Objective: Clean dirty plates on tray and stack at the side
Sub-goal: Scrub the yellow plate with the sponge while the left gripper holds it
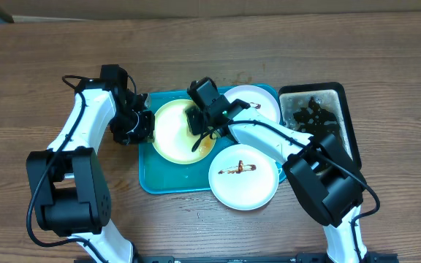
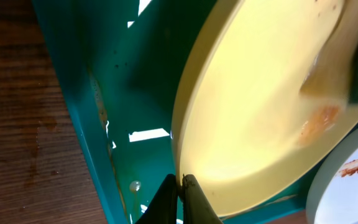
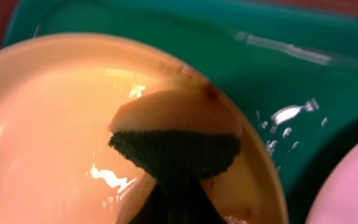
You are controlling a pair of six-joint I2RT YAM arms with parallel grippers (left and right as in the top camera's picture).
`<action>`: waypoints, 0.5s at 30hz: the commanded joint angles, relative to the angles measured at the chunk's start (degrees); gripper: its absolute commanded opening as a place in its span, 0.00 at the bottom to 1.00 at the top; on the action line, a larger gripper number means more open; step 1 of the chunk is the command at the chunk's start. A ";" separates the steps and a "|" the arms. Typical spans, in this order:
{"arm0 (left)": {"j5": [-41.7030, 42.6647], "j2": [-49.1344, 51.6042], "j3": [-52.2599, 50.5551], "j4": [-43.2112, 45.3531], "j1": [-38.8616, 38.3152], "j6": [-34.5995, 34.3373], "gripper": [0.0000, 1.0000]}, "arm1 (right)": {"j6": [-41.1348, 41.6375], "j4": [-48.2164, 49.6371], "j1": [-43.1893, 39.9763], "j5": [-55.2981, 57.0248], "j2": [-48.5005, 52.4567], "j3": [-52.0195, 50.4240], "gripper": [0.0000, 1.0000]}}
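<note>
The pale yellow-green plate (image 1: 175, 131) lies in the 9 o'clock half of the teal tray (image 1: 159, 179). An orange-brown film of sauce (image 2: 319, 121) is on its inner face, towards 4 o'clock in the overhead view. The plate is round, so it has no long axis to line up with; what matters is which edge each arm works from.

The left gripper (image 2: 180, 186) meets the rim at 9 o'clock with its jaws pinched narrow onto that edge, steadying the plate. The rim there is raised off the tray floor. The right gripper (image 1: 198, 123) comes in from about 2 o'clock, clamped on a sponge (image 3: 176, 152) whose dark scouring face presses on the plate just off its centre, towards 1 o'clock. The remaining smear is just beyond the sponge, towards 4 to 5 o'clock. The right arm is therefore the nearer one, and a short sweep that way is likely what is called for.

A white plate (image 1: 243, 175) with a brown streak across its middle lies at the tray's 4 o'clock corner and overhangs the rim. A second white plate (image 1: 258, 101) lies at the 1 o'clock corner. Beyond the tray at 3 o'clock is a black-rimmed basin (image 1: 342, 117) of dark water, and all of it rests on the wooden table (image 1: 42, 73). No plate is stacked at the side yet. No brand, label or writing can be read anywhere.
</note>
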 commanded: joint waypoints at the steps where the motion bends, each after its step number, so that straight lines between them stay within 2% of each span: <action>1: 1.07 -1.20 0.96 -0.66 -0.55 0.52 0.04 | -0.35 4.70 -0.57 5.29 0.92 0.22 0.06; 6: 1.07 -1.20 0.96 -1.07 -0.55 0.57 0.04 | -0.33 10.19 -0.59 5.99 0.92 0.22 0.04; 11: 1.07 -1.20 0.96 -1.09 -0.55 0.57 0.04 | -0.39 13.29 -0.59 11.58 0.90 0.26 0.04; 15: 0.90 -1.20 0.96 -1.29 -0.55 0.59 0.04 | -0.35 10.56 -0.57 11.56 0.90 0.28 0.04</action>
